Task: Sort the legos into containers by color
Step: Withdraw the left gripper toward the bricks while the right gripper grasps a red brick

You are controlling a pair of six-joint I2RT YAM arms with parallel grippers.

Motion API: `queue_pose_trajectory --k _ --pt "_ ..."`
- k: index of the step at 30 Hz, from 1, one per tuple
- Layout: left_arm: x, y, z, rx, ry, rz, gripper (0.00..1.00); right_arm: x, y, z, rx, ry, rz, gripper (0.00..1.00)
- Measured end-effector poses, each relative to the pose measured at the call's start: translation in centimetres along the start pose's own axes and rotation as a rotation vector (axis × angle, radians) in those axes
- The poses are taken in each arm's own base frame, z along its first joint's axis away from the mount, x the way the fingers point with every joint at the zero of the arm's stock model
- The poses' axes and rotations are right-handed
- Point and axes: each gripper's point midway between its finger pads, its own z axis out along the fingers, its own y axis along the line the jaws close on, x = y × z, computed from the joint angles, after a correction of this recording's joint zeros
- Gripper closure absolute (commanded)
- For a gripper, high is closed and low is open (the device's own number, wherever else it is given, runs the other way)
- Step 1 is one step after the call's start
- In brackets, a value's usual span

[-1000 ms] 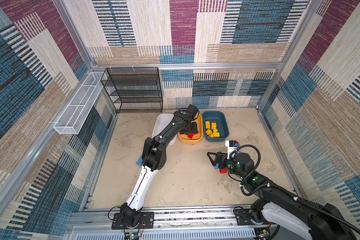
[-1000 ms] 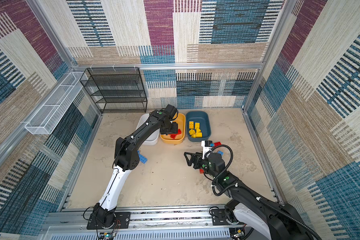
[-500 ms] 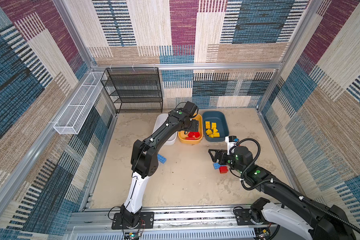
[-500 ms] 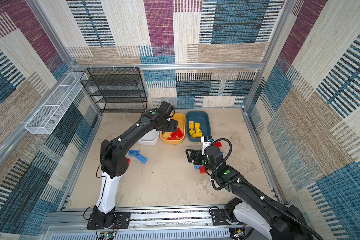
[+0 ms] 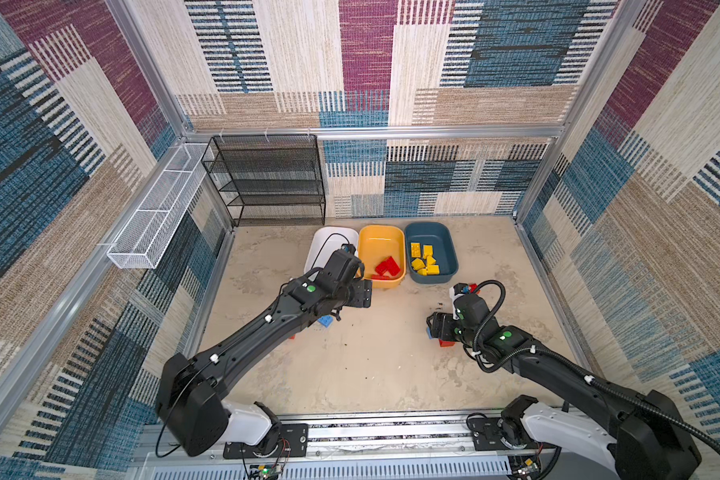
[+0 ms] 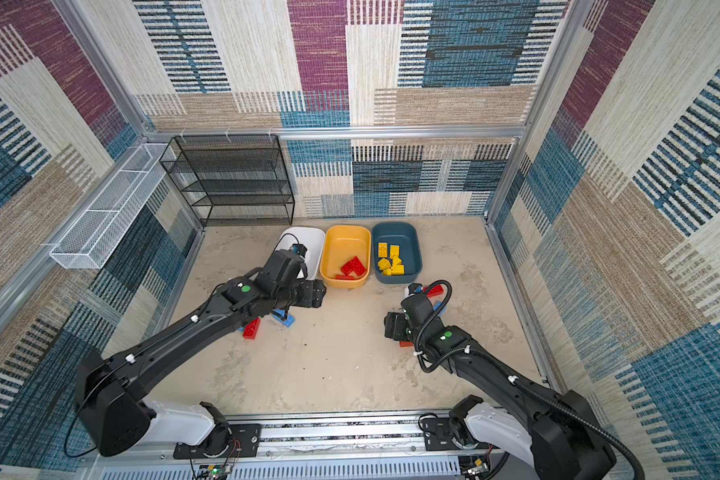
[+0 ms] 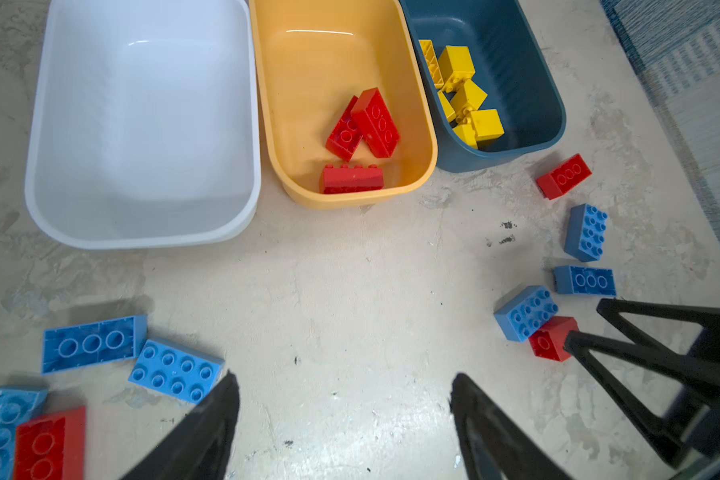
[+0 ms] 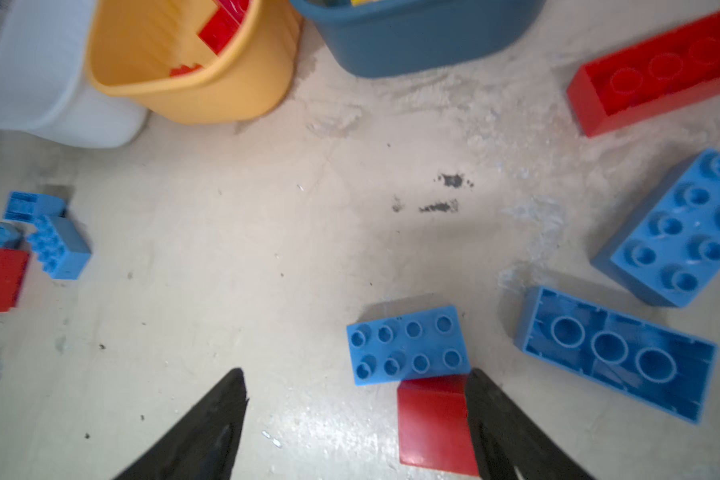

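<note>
The left gripper [image 7: 341, 386] has pulled back off the orange tub [image 7: 308, 62]. It now hangs wide open and empty over bare worktop, just in front of the tubs. Three red bricks [image 7: 362, 124] lie in that tub. The right gripper [image 8: 355, 374] keeps its spot toward the right edge, jaws spread and gripping nothing, with one finger [image 8: 499, 415] beside a red brick [image 8: 433, 424] that touches a blue brick [image 8: 408, 345].

Open bare floor [image 5: 375, 365] runs down the middle, near to far. Three tubs [image 5: 381, 245] block the far end. Loose bricks [image 6: 251, 328] clutter the left and right sides.
</note>
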Motion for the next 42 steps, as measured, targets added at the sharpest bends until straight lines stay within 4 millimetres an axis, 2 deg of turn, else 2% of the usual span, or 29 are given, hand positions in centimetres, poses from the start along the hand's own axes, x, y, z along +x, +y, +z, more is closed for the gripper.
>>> queue_pose_trajectory --k 5,10,13,16,19,23,29,31,33,42 --pt "4.3 2.1 -0.9 0.005 -0.006 -0.035 0.20 1.7 -1.1 1.3 0.067 0.086 -0.004 0.24" --pt "7.9 3.9 -0.6 -0.001 -0.004 -0.083 0.20 2.9 -2.1 2.1 0.122 0.146 -0.005 0.25" --pt "9.0 4.3 -0.4 0.002 -0.008 -0.093 0.20 3.5 -2.5 2.4 0.149 0.174 -0.007 0.26" --pt "9.8 4.3 -0.1 0.021 0.001 -0.098 0.21 3.8 -2.8 2.6 0.171 0.192 -0.007 0.32" --pt "10.0 4.3 0.1 0.031 -0.009 -0.100 0.21 4.0 -2.9 2.7 0.187 0.203 -0.002 0.39" --pt "10.2 4.4 0.2 0.038 -0.019 -0.101 0.21 4.4 -2.5 2.8 0.191 0.214 -0.013 0.40" --pt "10.3 4.3 0.0 0.058 -0.042 -0.104 0.20 6.0 -2.9 2.7 0.234 0.264 -0.025 0.48" --pt "10.5 4.4 0.0 0.063 -0.047 -0.105 0.20 6.1 -3.0 2.6 0.244 0.270 -0.024 0.54" --pt "10.8 4.5 0.0 0.066 -0.049 -0.105 0.20 6.0 -2.7 2.5 0.244 0.272 -0.026 0.60" --pt "11.5 4.8 0.1 0.073 -0.060 -0.106 0.20 4.6 -1.5 2.2 0.248 0.265 -0.038 0.65"
